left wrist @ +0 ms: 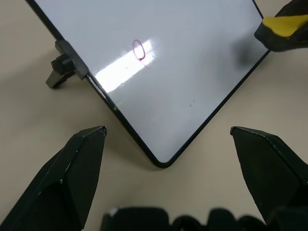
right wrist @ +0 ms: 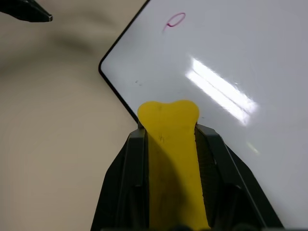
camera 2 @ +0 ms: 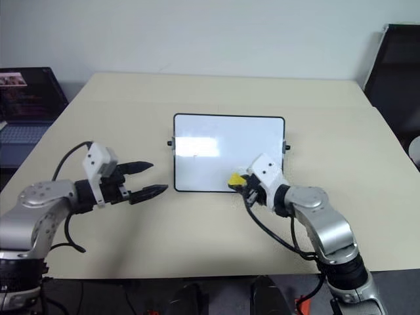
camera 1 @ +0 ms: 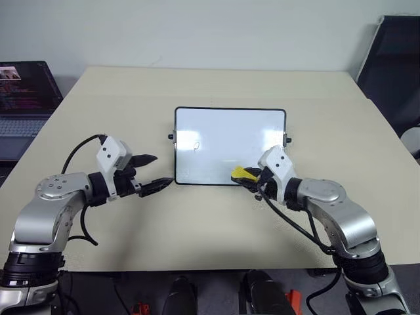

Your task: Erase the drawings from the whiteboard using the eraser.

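**One loop left, eraser in hand at the near edge**

Closest to me, my right gripper point(right wrist: 168, 144) is clenched on the small yellow eraser block with its black base point(right wrist: 168, 120), its yellow end poking out past the fingertips. Just ahead of it stands the small glossy white whiteboard with its thin black frame point(camera 1: 230, 118), propped up on the beige table point(camera 1: 118, 92); the eraser hovers at the board's near edge, toward its right corner. I can see one drawing: a small reddish marker loop point(left wrist: 138, 49) across the board from the eraser, on my left gripper's side.

To do this well, I judge I should lay the eraser flat on the surface, then sweep across to the loop with steady pressure. The board could skid.

My left gripper point(camera 1: 149, 172) stands released, black fingers spread, just off the board's near left corner, pointing at it. Both forearms reach in low, angled toward each other.
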### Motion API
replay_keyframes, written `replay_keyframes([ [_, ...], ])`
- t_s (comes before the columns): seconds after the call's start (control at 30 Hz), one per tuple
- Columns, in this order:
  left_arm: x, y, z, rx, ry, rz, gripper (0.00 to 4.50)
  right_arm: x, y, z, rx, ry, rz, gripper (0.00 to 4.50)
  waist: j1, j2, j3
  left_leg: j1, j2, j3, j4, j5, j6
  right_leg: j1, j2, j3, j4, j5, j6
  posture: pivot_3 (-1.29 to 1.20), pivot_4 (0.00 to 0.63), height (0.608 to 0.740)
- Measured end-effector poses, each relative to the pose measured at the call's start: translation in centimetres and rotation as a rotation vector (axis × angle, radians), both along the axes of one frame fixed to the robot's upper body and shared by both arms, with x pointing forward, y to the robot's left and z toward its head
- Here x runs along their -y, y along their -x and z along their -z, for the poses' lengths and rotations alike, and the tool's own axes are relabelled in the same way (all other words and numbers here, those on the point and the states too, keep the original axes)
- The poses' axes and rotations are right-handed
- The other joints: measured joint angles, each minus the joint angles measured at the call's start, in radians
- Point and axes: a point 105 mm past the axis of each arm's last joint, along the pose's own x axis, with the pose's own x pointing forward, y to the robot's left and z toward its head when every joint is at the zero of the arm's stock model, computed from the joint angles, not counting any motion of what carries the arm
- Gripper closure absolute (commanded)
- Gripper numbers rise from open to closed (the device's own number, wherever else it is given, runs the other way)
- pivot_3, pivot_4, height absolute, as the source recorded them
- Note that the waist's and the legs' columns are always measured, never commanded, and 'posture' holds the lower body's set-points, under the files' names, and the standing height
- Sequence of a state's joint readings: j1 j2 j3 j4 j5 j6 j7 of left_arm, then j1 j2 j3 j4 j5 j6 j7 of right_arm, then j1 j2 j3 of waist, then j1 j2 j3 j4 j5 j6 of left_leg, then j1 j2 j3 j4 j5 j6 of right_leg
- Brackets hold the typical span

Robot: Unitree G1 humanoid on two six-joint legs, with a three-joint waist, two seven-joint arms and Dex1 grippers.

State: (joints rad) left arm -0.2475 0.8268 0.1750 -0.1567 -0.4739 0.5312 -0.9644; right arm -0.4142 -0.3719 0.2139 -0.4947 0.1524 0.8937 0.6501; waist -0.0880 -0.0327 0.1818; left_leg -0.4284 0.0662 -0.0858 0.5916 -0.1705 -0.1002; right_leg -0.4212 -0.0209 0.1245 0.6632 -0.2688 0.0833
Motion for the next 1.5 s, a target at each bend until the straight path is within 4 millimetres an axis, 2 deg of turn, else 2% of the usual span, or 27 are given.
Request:
replay_keyframes([
  [0.4, 0.1, 0.7, -0.2, -0.001, 0.004, -0.037, 0.0, -0.8, -0.6, -0.4, 0.041, 0.016, -0.047, 3.52, 0.004, 0.0, 0.0, -0.001, 0.0, 0.0, 0.0, 0.0, 0.0, 0.0, 0.0, 0.0, 0.0, 0.0, 0.001, 0.0, 0.15, 0.74],
  [0.83, -0.3, 0.2, -1.1, 0.042, 0.021, -0.087, 0.0, -1.9, -0.7, -1.0, 0.074, -0.015, -0.097, 3.52, 0.004, 0.0, 0.0, -0.001, 0.0, 0.0, 0.001, 0.0, 0.0, 0.0, 0.0, 0.0, 0.0, 0.001, 0.003, 0.0, 0.15, 0.74],
  [1.03, -0.6, 0.2, -0.9, 0.036, 0.013, -0.093, 0.0, -4.1, -3.0, -2.5, 0.22, 0.029, -0.098, 3.52, 0.0, 0.0, 0.0, 0.0, 0.0, 0.0, 0.001, 0.0, 0.0, 0.0, 0.0, 0.0, 0.0, 0.002, 0.003, 0.0, 0.15, 0.74],
  [1.2, -0.9, 0.0, -0.4, 0.016, -0.002, -0.094, 0.0, -6.5, -6.1, -3.6, 0.386, 0.129, -0.063, 3.52, 0.001, 0.0, 0.0, 0.0, 0.0, 0.0, 0.001, 0.0, 0.0, 0.0, 0.0, 0.0, 0.0, 0.004, 0.004, 0.0, 0.15, 0.74],
  [1.33, -0.7, 0.0, -0.2, 0.009, -0.017, -0.07, 0.0, -7.0, -8.7, -4.3, 0.479, 0.199, -0.004, 3.52, 0.004, 0.0, 0.0, -0.001, 0.0, 0.0, 0.0, 0.0, 0.0, 0.0, 0.0, 0.0, 0.0, 0.006, 0.004, 0.0, 0.15, 0.74],
  [1.4, -0.5, 0.0, -0.2, 0.011, -0.022, -0.06, 0.0, -7.3, -9.6, -4.0, 0.507, 0.234, 0.005, 3.52, 0.002, 0.0, 0.0, -0.001, 0.0, 0.0, 0.0, 0.0, 0.0, 0.0, 0.0, 0.0, 0.0, 0.006, 0.004, 0.0, 0.15, 0.74],
  [1.5, -0.4, 0.1, -0.1, 0.006, -0.024, -0.05, 0.0, -7.8, -9.7, -3.3, 0.51, 0.257, -0.014, 3.52, 0.001, 0.0, 0.0, -0.001, 0.0, 0.0, -0.001, 0.0, 0.0, 0.0, 0.0, -0.001, 0.0, 0.006, 0.003, 0.0, 0.15, 0.74],
])
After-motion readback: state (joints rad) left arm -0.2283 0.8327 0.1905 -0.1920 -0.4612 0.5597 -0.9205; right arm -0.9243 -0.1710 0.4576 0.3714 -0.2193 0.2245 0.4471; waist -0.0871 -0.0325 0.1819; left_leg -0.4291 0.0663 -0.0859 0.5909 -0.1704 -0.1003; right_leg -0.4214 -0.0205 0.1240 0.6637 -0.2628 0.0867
